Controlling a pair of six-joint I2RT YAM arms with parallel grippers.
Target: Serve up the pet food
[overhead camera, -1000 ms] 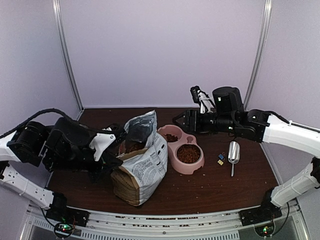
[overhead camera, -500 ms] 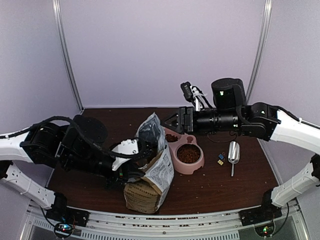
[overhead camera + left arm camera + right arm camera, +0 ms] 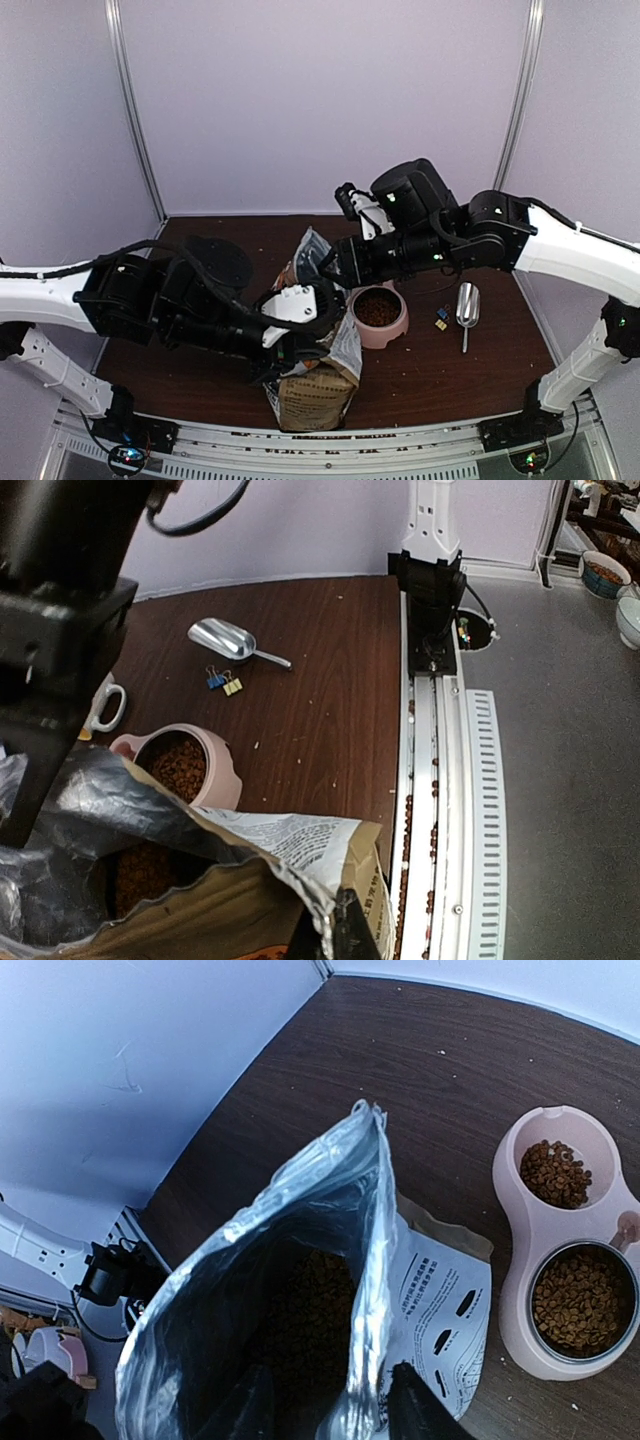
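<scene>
The pet food fills both cups of the pink double bowl [image 3: 520, 1250]: a small heap [image 3: 555, 1173] and a fuller one [image 3: 583, 1300]. More kibble [image 3: 310, 1320] lies deep inside the open foil-lined bag [image 3: 318, 375], which stands near the table's front edge. My left gripper [image 3: 335, 935] is shut on the bag's front corner edge. My right gripper [image 3: 335, 1410] hovers at the bag's mouth, open, one finger inside the bag and the other outside its shiny rim [image 3: 368, 1250]. From above, the right gripper [image 3: 328, 268] is at the bag's top, just left of the bowl [image 3: 395, 330].
A metal scoop [image 3: 467, 303] and small binder clips [image 3: 440, 319] lie right of the bowl. Loose kibble sits in the front rail [image 3: 408, 830]. The right arm's base [image 3: 432, 590] stands at the rail's end.
The left arm has dragged the bag right and toward the front edge. The right arm has swung left and frontward to the bag's mouth, its jaws narrowing.
</scene>
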